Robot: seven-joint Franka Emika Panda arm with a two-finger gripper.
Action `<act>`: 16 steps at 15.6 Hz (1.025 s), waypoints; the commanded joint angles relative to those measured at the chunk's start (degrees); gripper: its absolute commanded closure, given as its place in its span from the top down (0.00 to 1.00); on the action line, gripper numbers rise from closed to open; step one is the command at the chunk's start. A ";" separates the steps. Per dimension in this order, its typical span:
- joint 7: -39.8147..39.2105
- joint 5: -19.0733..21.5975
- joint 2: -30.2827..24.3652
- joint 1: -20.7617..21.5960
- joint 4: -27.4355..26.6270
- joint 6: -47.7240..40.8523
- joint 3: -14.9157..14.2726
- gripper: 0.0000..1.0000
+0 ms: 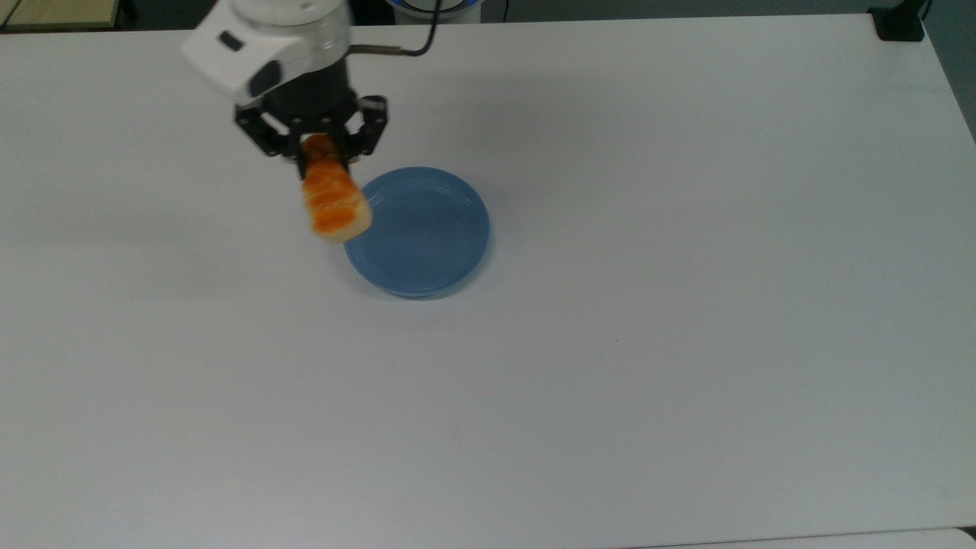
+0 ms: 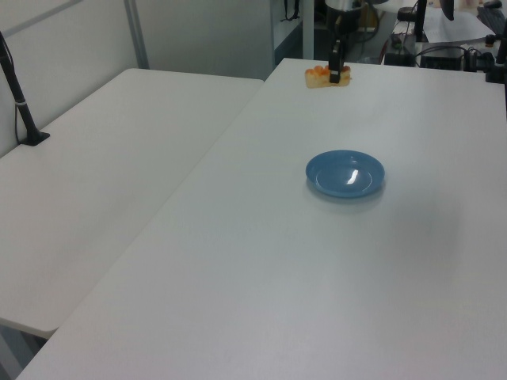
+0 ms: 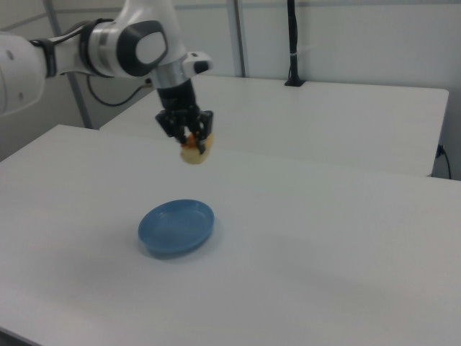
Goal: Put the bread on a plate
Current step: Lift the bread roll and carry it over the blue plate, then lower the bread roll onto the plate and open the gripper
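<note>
- While the hand (image 1: pixel 326 156) is clamped on one end of the bread (image 1: pixel 335 200), the top view shows the loaf's long axis running from the fingers toward the frame's bottom, its free end overlapping the upper-left rim of the plate (image 1: pixel 427 244) from above. The plate's centre lies to the top view's right and slightly below the hand.
- From the left view, the hand (image 2: pixel 335 73) carries the bread (image 2: pixel 320 76) high and clear of the white bench (image 2: pixel 333 261), the loaf sticking out to the left view's left; the plate (image 2: pixel 346 175) sits lower in frame, well apart from it.
- From the right view, the hand (image 3: pixel 190 138) pinches the bread (image 3: pixel 194 152), which hangs in the air above and behind the plate (image 3: pixel 176 227). The carry looks nearly done; a short move over the plate's centre and a descent seem to remain.
</note>
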 commanded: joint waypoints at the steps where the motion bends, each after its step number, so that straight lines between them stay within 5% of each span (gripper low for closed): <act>1: 3.96 -0.34 -6.06 5.08 -12.13 1.46 -0.40 0.42; 5: 9.06 -1.22 -6.33 8.07 -17.84 4.96 -0.40 0.41; 11: 19.60 -7.81 -5.89 9.48 -26.81 16.22 -0.40 0.41; 16: 25.23 -10.52 -2.91 9.39 -27.70 19.48 -0.40 0.41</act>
